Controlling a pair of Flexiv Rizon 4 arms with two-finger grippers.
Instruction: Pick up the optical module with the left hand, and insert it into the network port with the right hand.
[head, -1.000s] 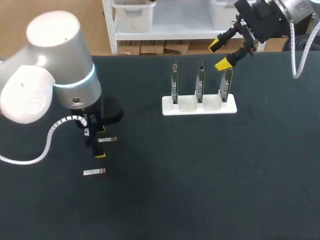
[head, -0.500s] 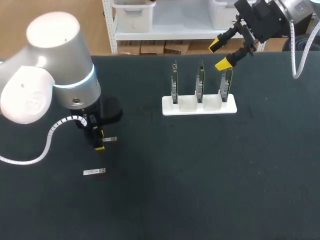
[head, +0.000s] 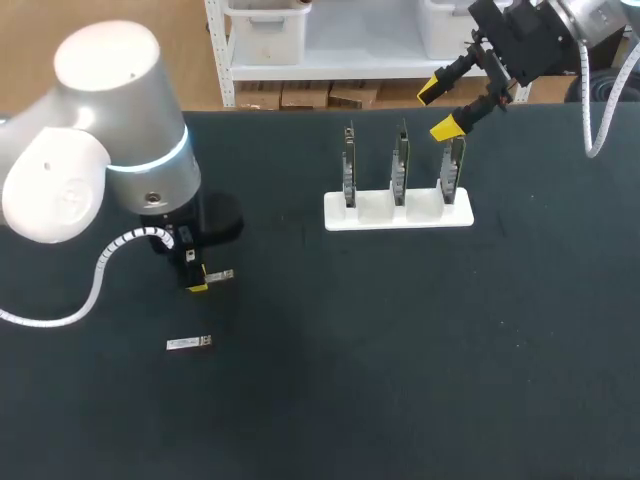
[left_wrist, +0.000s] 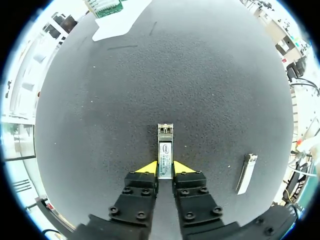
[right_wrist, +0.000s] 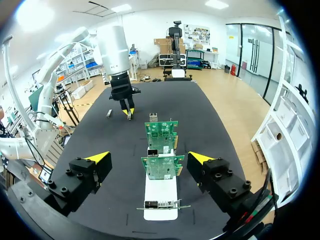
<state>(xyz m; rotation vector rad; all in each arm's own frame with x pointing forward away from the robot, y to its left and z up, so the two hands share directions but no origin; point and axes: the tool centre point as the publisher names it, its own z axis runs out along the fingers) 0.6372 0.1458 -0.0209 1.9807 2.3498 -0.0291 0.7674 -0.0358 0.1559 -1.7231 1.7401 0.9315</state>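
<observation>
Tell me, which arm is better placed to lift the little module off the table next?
The left arm, I'd judge: its jaws are shut on the optical module from both sides. The right arm hangs far off, jaws open, by the white rack.

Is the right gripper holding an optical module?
No: in the right wrist view the right gripper is wide open, with nothing touching either yellow fingertip.

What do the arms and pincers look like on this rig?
Left arm: bulky rounded white-grey housings, glowing cyan ring at a joint, white coiled cable. Right arm: silvery link, pale cable. Left pincer and right pincer: black bolted blocks, two fingers, yellow wedge tips.
</observation>
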